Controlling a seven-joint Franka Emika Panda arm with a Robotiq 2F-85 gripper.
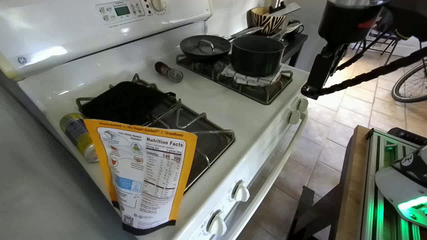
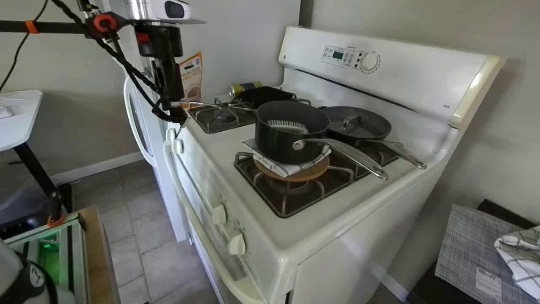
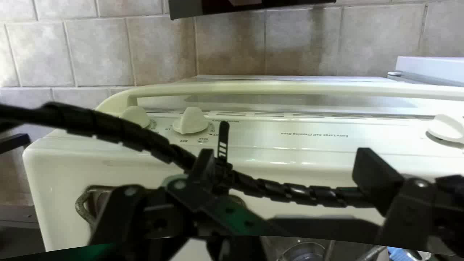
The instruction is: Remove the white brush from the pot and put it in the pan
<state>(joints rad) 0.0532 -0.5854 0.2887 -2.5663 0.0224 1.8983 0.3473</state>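
Your hand (image 3: 284, 163) is spread wide, so carry it high toward three o'clock in an exterior view, centre it above the pot (image 2: 273, 144), then descend straight to pinch crosswise the white brush (image 2: 288, 126) lying inside.

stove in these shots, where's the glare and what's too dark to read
In an exterior view, bright glare on the white glossy stove backguard, and the square black pan nearly featureless; in an exterior view, the tall black cylindrical pot dim inside, though the small whitish brush shows; in the wrist view, the black end effector nearly a silhouette.
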